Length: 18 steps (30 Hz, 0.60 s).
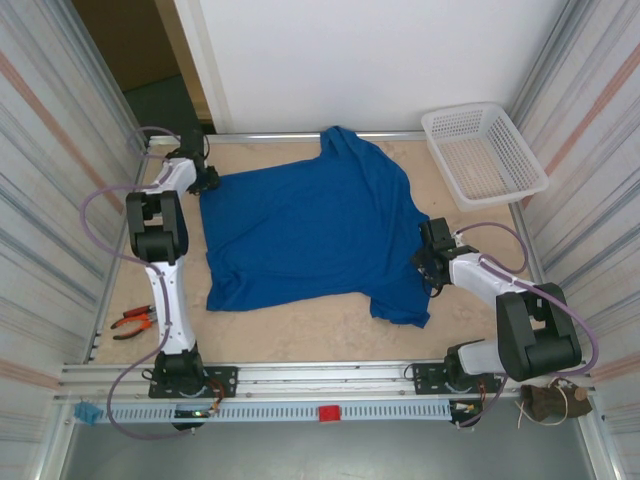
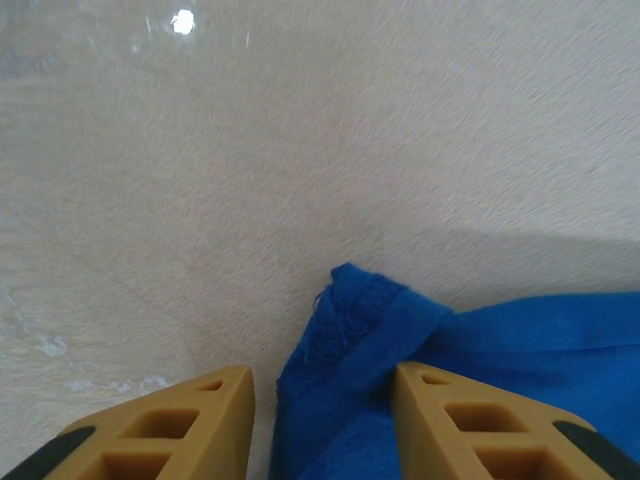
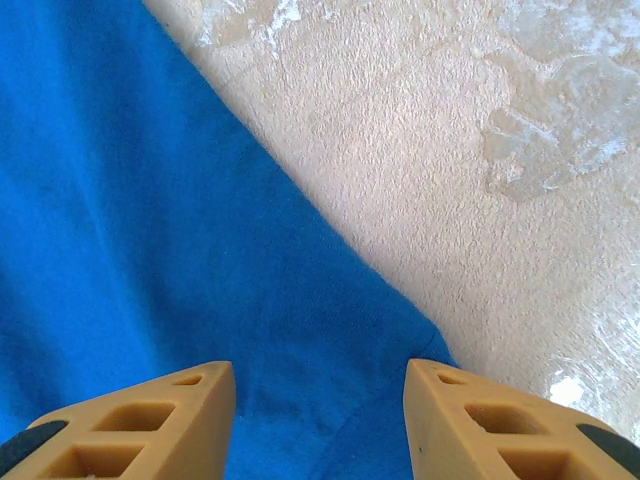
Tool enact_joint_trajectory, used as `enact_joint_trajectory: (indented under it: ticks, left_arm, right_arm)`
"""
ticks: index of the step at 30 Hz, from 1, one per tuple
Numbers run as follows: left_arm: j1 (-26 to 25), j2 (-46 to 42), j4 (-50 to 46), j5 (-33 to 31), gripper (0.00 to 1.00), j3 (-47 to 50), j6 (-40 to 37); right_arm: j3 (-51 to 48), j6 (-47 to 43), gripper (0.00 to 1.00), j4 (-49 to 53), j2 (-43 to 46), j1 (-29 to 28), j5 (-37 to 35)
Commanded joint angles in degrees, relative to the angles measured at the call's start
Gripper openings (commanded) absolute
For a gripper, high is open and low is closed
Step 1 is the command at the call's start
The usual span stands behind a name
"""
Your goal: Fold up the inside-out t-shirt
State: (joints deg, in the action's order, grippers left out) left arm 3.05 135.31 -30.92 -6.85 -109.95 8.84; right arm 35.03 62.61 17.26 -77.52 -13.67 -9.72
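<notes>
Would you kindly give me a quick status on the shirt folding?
Left gripper at far-left corner of cloth, jaws open. Right gripper over right edge, jaws open. T-shirt spread out, unfolded. Basket far right, off the cloth.

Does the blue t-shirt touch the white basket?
Apart. The top view shows bare table between the t-shirt and the basket.
</notes>
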Motion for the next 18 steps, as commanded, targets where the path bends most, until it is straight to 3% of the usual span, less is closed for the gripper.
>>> enact_joint_trajectory:
  ticks: [1, 4, 6, 7, 14, 16, 18]
  left_arm:
    - [0.63, 1.95, -3.85, -2.6, 0.37, -3.29, -0.32]
    - [0.97, 3.09, -5.09, -2.8, 0.19, -4.94, -0.16]
    - [1.16, 3.39, -5.37, -2.61, 0.01, -5.77, -0.12]
    - [1.33, 3.34, -5.38, -2.2, 0.0, -6.17, 0.01]
    - [4.54, 0.18, -2.37, 10.27, 0.0, -6.39, 5.87]
    - [6.64, -0.51, -0.26, 14.86, 0.11, -4.98, 11.02]
    - [9.04, -2.05, 4.96, 19.61, 0.3, -0.95, 17.38]
  right_arm:
    - [-0.22, 1.73, 0.46, 2.17, 1.56, 0.59, -2.5]
    - [-0.23, 1.77, 0.46, 2.48, 1.82, 0.58, -2.81]
    - [-0.31, 1.86, 0.46, 2.78, 2.0, 0.58, -3.03]
    - [-0.36, 1.82, 0.46, 2.93, 2.08, 0.59, -3.23]
    - [-0.62, 2.8, 0.46, 4.09, 2.31, 0.66, -4.74]
    - [-0.66, 3.12, 0.46, 4.51, 2.28, 0.71, -5.1]
    - [-0.78, 3.46, 0.46, 4.89, 2.49, 0.75, -5.46]
